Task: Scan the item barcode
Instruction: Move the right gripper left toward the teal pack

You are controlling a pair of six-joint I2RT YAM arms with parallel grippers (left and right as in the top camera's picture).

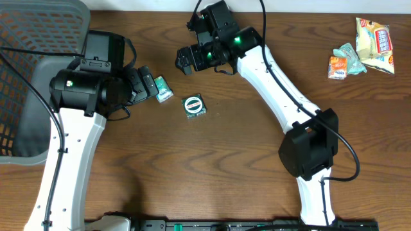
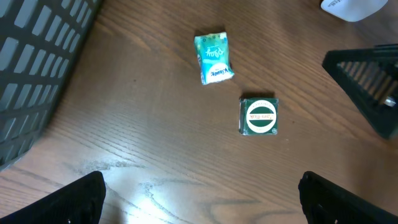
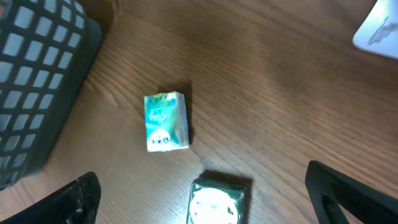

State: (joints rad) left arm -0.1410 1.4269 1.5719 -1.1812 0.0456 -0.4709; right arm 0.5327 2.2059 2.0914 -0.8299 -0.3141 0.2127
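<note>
Bench (image 1: 212, 173): brown wood grain fills every view; glare whitens a patch near the bottom edge of the left wrist view.
Left arm (image 1: 67, 151): a white link comes up from the near edge, and its black wrist housing hides the wood beneath it.
Right arm (image 1: 280, 95): white, angled across from the near right towards the middle.
Green square packet (image 1: 194, 106): lies flat on the bench between the two arms, round white label up, nothing touching it. It is blurred and cut by the bottom edge in the right wrist view, and its lettering is too small to read.
Teal packet (image 1: 163, 89): just beyond and left of the green one; print unreadable.
Left jaws: wide apart and empty, high above the bench. The fingers (image 2: 78, 200) show only as dark tips cut off by the frame, clear of both packets.
Right jaws: wide apart and empty, over bare wood beyond both packets; the fingers (image 3: 351, 193) are blurred.
Mesh basket (image 1: 29, 45): grey, at the far left, cropped and partly behind the left arm.
Snack packets (image 1: 374, 40): in the far right corner, overlapping; contents unclear.
</note>
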